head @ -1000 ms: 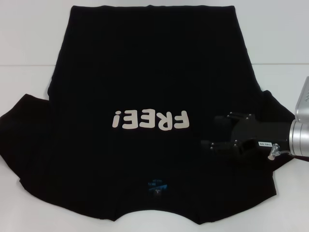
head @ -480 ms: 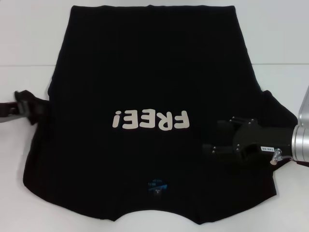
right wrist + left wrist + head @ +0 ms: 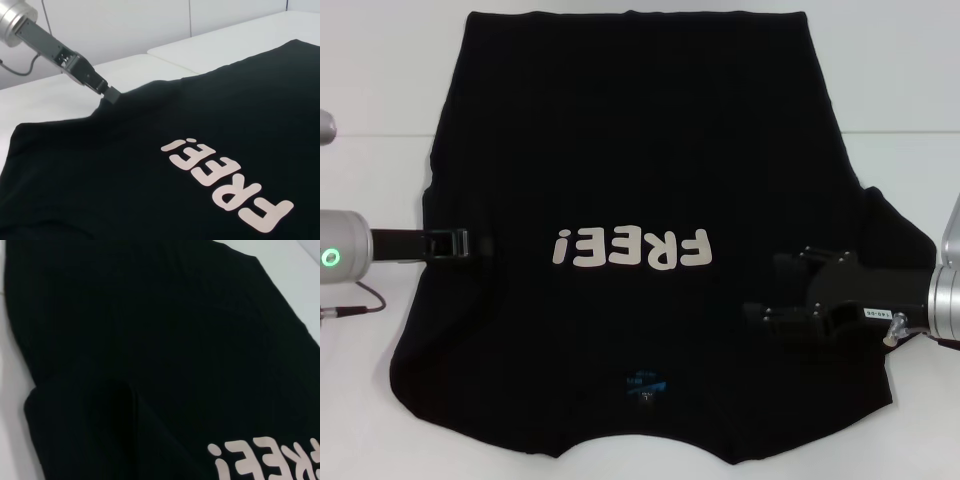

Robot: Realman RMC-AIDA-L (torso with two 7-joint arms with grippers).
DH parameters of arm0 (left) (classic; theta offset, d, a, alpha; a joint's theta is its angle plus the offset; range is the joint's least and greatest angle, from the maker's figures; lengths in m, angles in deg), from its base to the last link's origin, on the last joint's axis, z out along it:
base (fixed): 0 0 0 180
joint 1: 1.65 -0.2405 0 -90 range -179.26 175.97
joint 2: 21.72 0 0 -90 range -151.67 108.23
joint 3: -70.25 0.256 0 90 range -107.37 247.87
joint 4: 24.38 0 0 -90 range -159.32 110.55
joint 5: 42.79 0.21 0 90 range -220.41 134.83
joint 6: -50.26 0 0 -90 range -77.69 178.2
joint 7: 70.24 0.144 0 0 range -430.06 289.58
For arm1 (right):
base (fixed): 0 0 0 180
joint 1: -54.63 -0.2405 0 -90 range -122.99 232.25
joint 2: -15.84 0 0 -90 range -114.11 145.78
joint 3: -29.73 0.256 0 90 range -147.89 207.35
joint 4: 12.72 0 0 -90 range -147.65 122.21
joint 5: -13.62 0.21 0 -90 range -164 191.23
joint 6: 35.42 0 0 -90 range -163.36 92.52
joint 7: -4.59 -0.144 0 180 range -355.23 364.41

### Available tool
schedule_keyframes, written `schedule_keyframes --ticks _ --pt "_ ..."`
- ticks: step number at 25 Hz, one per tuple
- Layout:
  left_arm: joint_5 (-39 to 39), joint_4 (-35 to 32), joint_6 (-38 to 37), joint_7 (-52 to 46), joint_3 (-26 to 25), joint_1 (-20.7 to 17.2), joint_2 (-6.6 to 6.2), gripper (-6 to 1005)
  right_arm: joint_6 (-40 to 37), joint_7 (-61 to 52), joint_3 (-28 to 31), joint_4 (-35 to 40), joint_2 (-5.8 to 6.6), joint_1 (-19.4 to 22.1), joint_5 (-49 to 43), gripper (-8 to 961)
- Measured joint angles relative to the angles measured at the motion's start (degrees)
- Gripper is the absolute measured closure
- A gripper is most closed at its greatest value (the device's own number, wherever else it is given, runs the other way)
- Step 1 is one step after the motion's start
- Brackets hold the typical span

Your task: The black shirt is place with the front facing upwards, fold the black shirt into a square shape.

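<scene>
The black shirt (image 3: 640, 130) lies flat on the white table, with the white "FREE!" lettering (image 3: 630, 248) facing up and a small blue neck label (image 3: 645, 385) near the front edge. Its left sleeve is folded inward onto the body. My left gripper (image 3: 480, 243) reaches in from the left and is shut on that folded sleeve; in the right wrist view the left gripper (image 3: 110, 95) has its tip on the cloth. My right gripper (image 3: 765, 287) hovers open over the shirt's right shoulder area. The left wrist view is filled by the shirt (image 3: 150, 340), with a fold ridge.
The white table (image 3: 380, 90) shows bare on both sides of the shirt and behind it. A thin cable (image 3: 365, 300) hangs by the left arm. The shirt's right sleeve (image 3: 895, 235) still lies spread outward.
My left gripper has come in from the left, carrying the left sleeve over onto the shirt's body. The right gripper has drifted slightly down and to the right, still open.
</scene>
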Motion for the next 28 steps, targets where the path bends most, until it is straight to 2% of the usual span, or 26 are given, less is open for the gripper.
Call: schedule_keyframes --ticks 2,4,8,12,14,17,21,23,25,28 --pt "-1.2 0.8 -0.6 0.8 0.0 0.0 -0.13 997 0.1 0.0 0.1 0.0 0.00 0.0 0.0 26" --pt "-3.8 2.4 -3.2 2.9 -0.1 0.2 -1.03 997 0.2 0.0 0.4 0.0 0.00 0.0 0.0 26" --pt "-14.0 5.3 -11.8 14.0 -1.3 -0.6 -2.71 867 0.4 -1.8 2.6 0.1 0.12 0.1 0.4 25" --pt "-19.5 5.6 -17.9 26.9 -1.5 -3.2 -1.96 719 -0.6 -10.0 6.6 1.8 0.96 0.6 0.6 33" --pt "-19.9 5.9 -19.2 31.1 -1.6 -4.3 -1.44 636 -1.4 -16.4 7.5 3.6 2.14 1.0 0.4 40" --pt "-20.0 6.9 -21.3 37.1 -1.4 -5.9 -1.20 500 -3.6 -30.9 7.9 7.8 4.84 1.8 -1.3 51" --pt "-20.1 7.7 -25.1 46.1 -1.6 -7.6 -1.19 331 -4.5 -55.6 8.1 13.1 9.93 1.8 -8.4 66" --pt "-20.1 8.0 -25.8 49.3 -1.6 -8.4 -1.00 280 -5.4 -64.6 8.4 14.2 11.85 0.9 -13.8 74" --pt "-19.9 8.2 -26.0 50.7 -1.5 -8.9 -0.90 229 -6.6 -69.6 9.1 15.4 12.59 -0.3 -19.7 78" --pt "-19.5 8.5 -25.8 51.2 -1.2 -9.1 -1.03 152 -7.4 -74.4 10.9 16.4 12.38 -2.6 -28.1 84"
